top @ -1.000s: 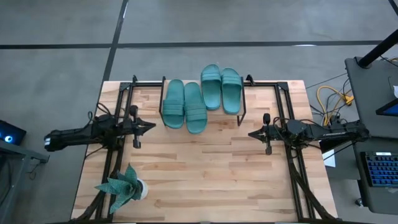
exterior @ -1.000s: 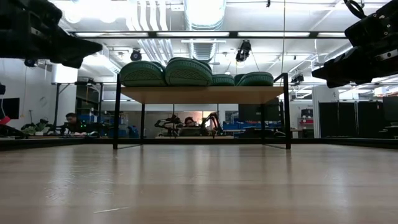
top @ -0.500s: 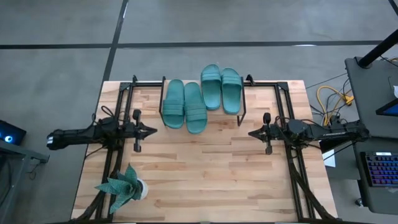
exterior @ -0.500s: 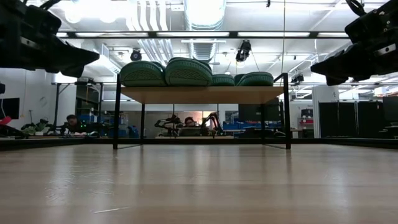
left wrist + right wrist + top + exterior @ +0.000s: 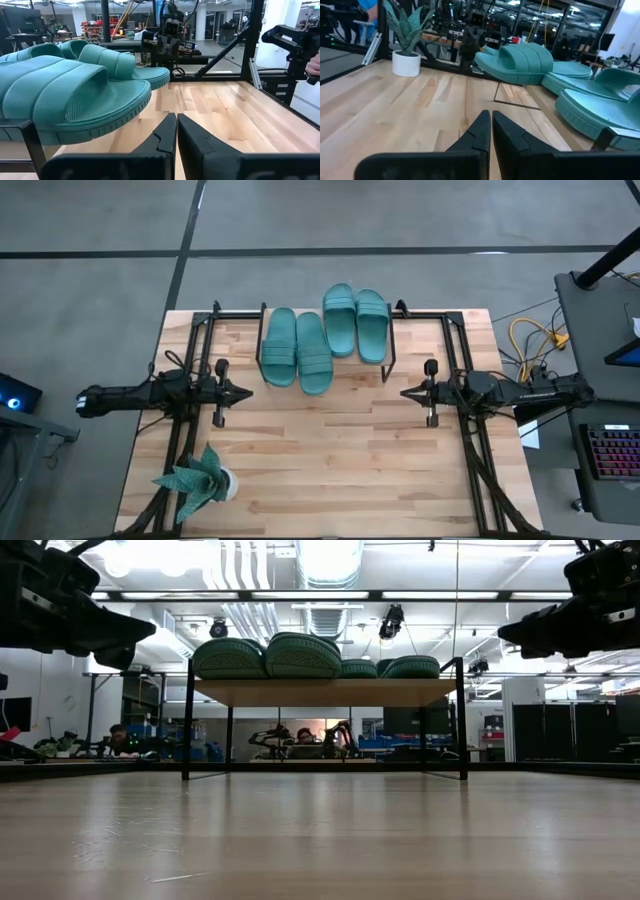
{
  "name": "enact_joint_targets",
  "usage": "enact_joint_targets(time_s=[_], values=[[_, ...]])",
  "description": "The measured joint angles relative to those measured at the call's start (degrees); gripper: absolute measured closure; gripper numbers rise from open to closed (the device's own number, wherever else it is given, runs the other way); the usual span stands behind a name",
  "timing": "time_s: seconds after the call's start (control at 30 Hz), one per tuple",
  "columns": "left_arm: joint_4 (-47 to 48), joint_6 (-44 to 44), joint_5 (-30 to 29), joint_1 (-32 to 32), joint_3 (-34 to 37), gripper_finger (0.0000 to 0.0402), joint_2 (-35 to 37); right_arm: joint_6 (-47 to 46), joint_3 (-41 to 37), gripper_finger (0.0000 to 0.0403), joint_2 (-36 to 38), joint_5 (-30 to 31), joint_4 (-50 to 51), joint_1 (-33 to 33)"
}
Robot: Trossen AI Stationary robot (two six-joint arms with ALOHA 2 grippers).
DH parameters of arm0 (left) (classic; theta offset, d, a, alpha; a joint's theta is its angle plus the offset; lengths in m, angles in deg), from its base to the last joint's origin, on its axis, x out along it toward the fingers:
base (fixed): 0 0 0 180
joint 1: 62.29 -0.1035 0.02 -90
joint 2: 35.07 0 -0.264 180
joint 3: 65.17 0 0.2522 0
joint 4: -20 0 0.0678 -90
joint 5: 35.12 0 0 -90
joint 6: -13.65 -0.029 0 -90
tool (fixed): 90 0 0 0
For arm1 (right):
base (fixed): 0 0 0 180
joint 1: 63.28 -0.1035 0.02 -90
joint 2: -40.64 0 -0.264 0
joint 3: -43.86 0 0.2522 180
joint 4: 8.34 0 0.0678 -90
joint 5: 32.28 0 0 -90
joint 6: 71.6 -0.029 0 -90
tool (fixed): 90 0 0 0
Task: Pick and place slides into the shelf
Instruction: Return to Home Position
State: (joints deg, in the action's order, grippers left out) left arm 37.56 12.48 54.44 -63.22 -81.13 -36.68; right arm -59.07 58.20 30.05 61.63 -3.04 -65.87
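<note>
slides (image 5: 75, 95) showing matt ribbed rubber | shelf (image 5: 325, 692) showing light wood, black wire legs | table (image 5: 330, 450) showing pale smooth wood

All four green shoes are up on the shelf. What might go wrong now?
The near pair of slides hangs over the shelf's front edge, so a bump might tip them onto the table. The far pair pokes out behind the shelf, past the table's far edge, and might drop to the floor. The left gripper and right gripper sit shut at the sides, holding nothing.

Slim black jointed arms (image 5: 130, 394), tapered black tools (image 5: 249, 391)
</note>
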Motion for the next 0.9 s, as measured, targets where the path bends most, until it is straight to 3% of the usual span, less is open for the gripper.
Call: enact_joint_targets(time_s=[0.2, 0.37, 0.5, 0.67, 0.9], values=[[0.12, -0.44, 0.16, 0.0, 0.0, 0.0401, -0.55, 0.43, 0.0, 0.0394, 0.03, -2.45, -0.45, -0.02], [0.17, -0.59, 0.16, 0.0, 0.02, 0.0401, -0.98, -6.49, 0.0, 0.0394, -0.54, -2.36, -4.34, 0.0], [0.34, -0.66, 0.16, 0.0, 0.04, 0.0401, -0.98, -9.71, 0.0, 0.0394, -1.25, -0.75, -2.71, 0.0], [0.79, -0.66, 0.33, 0.0, -0.06, 0.0401, -0.98, -4.83, 0.0, 0.0394, -0.02, 1.21, -1.91, -1.52], [1.21, 2.25, 0.36, 0.0, -0.17, 0.0401, -1.8, -8.48, -0.04, 0.0394, 4.33, 3.26, 6.08, -5.58]])
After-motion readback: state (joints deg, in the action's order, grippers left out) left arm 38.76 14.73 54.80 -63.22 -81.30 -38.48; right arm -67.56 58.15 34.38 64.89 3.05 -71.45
